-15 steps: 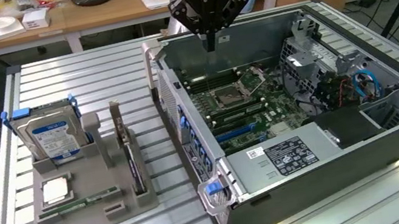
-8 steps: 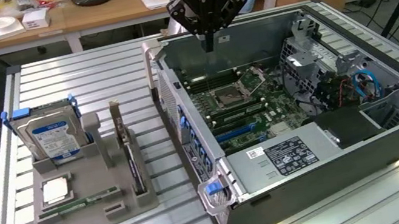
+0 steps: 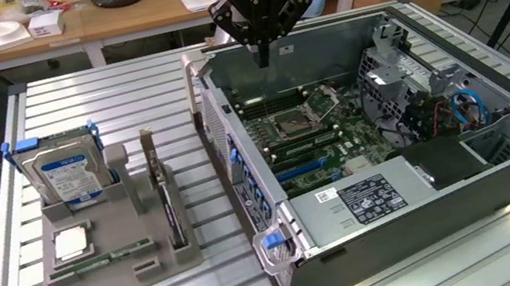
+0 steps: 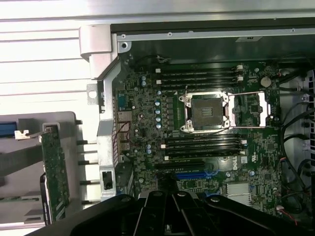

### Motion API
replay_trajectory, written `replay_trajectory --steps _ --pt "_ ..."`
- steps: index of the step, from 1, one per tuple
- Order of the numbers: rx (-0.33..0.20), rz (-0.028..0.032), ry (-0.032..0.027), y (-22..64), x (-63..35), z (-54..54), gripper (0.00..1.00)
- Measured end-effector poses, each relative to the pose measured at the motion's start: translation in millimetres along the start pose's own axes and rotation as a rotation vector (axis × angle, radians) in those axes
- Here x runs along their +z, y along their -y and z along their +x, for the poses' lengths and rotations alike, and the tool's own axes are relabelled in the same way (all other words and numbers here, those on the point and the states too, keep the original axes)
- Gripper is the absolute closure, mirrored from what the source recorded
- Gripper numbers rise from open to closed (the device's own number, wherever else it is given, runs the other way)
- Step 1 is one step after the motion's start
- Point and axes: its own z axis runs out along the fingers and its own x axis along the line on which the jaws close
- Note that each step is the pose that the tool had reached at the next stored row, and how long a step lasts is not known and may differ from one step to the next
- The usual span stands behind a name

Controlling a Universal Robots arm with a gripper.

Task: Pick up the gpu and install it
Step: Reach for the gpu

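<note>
An open computer case (image 3: 394, 158) lies on its side across the right and centre of the exterior view, motherboard (image 3: 305, 130) exposed, on a slatted metal table (image 3: 111, 97). At lower left a grey parts holder (image 3: 114, 270) carries a hard drive (image 3: 66, 172) and, standing on edge in a slot, the gpu (image 3: 169, 205), silver bracket uppermost. The gripper (image 3: 263, 53) hangs at upper centre over the case's far wall, well apart from the card, fingers pressed together and holding nothing. Judged from this, the pick goes best if the jaws spread before they descend, straddle the card's top edge clear of the bracket, and lift it straight out so the holder is not dragged along. Readable writing is sparse: a black label (image 3: 372, 199) with white print on the cover inside the case and the drive's blue-and-white label (image 3: 72, 179) are too small to read; pale lettering on the gripper body appears to say Robotiq.
</note>
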Motion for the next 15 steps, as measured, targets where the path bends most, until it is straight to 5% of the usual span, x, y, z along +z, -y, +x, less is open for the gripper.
replay_trajectory --steps 15 --pt "0.000 0.0000 -0.0001 0.7 -0.3 9.9 0.89"
